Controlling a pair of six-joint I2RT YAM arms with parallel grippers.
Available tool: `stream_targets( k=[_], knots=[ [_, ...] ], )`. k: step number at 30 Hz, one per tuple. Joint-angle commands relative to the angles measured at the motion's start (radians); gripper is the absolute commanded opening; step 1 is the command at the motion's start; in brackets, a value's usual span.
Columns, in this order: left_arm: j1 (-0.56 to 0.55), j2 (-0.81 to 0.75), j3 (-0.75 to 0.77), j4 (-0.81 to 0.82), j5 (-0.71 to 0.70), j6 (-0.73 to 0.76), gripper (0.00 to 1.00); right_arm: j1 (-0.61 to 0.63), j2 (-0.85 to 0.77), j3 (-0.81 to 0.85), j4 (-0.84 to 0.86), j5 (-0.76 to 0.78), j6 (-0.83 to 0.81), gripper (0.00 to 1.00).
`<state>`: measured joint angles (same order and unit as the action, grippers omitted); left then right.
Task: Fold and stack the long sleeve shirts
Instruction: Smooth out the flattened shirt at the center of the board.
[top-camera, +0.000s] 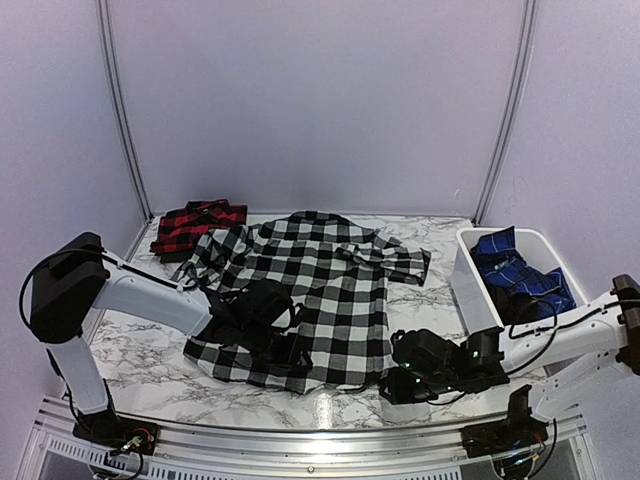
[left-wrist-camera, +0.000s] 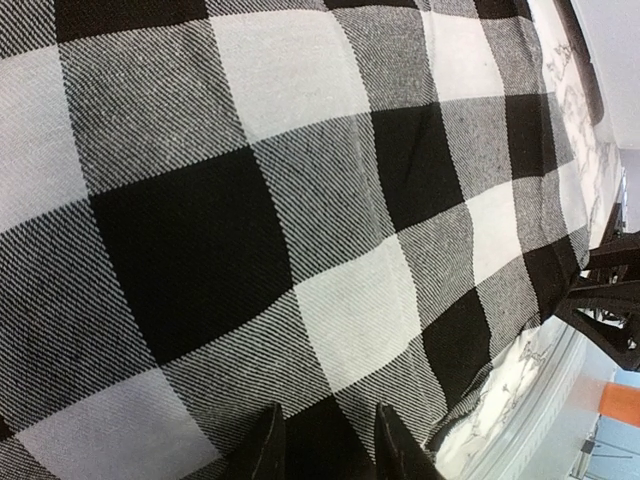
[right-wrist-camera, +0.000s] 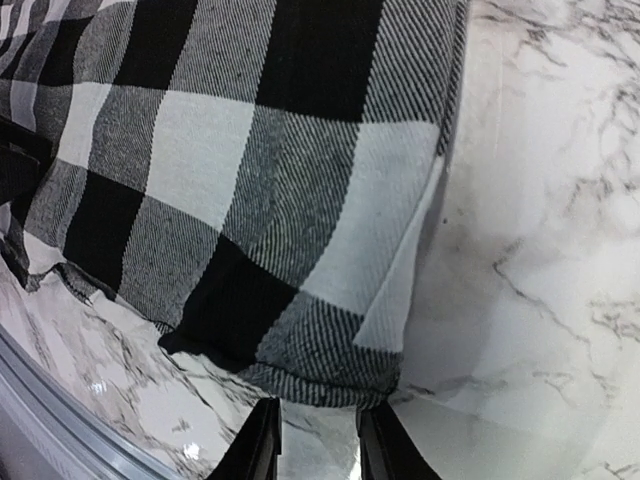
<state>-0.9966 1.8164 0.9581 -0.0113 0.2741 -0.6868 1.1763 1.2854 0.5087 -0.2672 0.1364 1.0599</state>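
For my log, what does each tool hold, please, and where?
The left tool seems to hold nothing, its fingers parted over the black-and-white shirt by its near hem; the right tool straddles a hem corner, grip unclear.

Black-and-white buffalo-check flannel shirt (top-camera: 320, 290): one, spread open across the centre of the frame.
Red-and-black check flannel shirt (top-camera: 195, 225): one, folded, upper left of the tabletop.
Blue plaid garments (top-camera: 520, 275): a heap at the right of the frame; their number cannot be told.
White plastic bin (top-camera: 465, 285): one, at the right.
White-and-black robot arms: two, the left arm (top-camera: 150, 295) at lower left, the right arm (top-camera: 570, 340) at lower right.
Black two-finger grippers: two, the left gripper (top-camera: 285, 352) and the right gripper (top-camera: 395, 382), low in the frame.
White marble-patterned table (top-camera: 140, 370): one.
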Motion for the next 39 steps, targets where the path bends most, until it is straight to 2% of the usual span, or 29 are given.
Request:
stream_targets(
  k=[1,4,6,10,15,19,22,27,31,36,39],
  knots=[
    [-0.034,-0.028,-0.056,-0.052,-0.016,-0.032,0.33,0.029,-0.082,0.027,-0.159,0.012,0.043,0.27],
    [-0.034,-0.066,-0.066,-0.067,-0.032,-0.025,0.33,0.008,-0.133,0.135,-0.243,0.087,-0.023,0.31],
    [-0.034,-0.083,-0.053,-0.089,-0.045,-0.012,0.33,-0.052,-0.128,0.205,-0.247,0.089,-0.098,0.33],
    [-0.034,-0.094,-0.015,-0.118,-0.056,0.003,0.33,-0.181,-0.062,0.263,-0.082,0.011,-0.225,0.33],
    [-0.033,-0.090,0.033,-0.140,-0.076,0.020,0.33,-0.272,0.122,0.365,0.081,-0.002,-0.297,0.32],
    [-0.033,-0.072,0.069,-0.150,-0.073,0.032,0.33,-0.340,0.202,0.303,0.212,-0.065,-0.268,0.32],
    [-0.033,-0.069,0.085,-0.157,-0.082,0.043,0.33,-0.352,0.194,0.204,0.251,-0.071,-0.229,0.32],
    [-0.030,-0.063,0.103,-0.162,-0.087,0.051,0.33,-0.351,0.134,0.030,0.260,-0.088,-0.173,0.33],
    [-0.026,-0.048,0.123,-0.170,-0.084,0.059,0.33,-0.340,0.078,-0.045,0.227,-0.093,-0.152,0.34],
    [-0.013,-0.052,0.127,-0.179,-0.086,0.066,0.33,-0.329,-0.074,-0.013,0.090,-0.040,-0.167,0.35],
    [0.000,-0.052,0.128,-0.181,-0.087,0.068,0.33,-0.308,-0.084,0.075,0.047,-0.031,-0.198,0.36]
  ],
)
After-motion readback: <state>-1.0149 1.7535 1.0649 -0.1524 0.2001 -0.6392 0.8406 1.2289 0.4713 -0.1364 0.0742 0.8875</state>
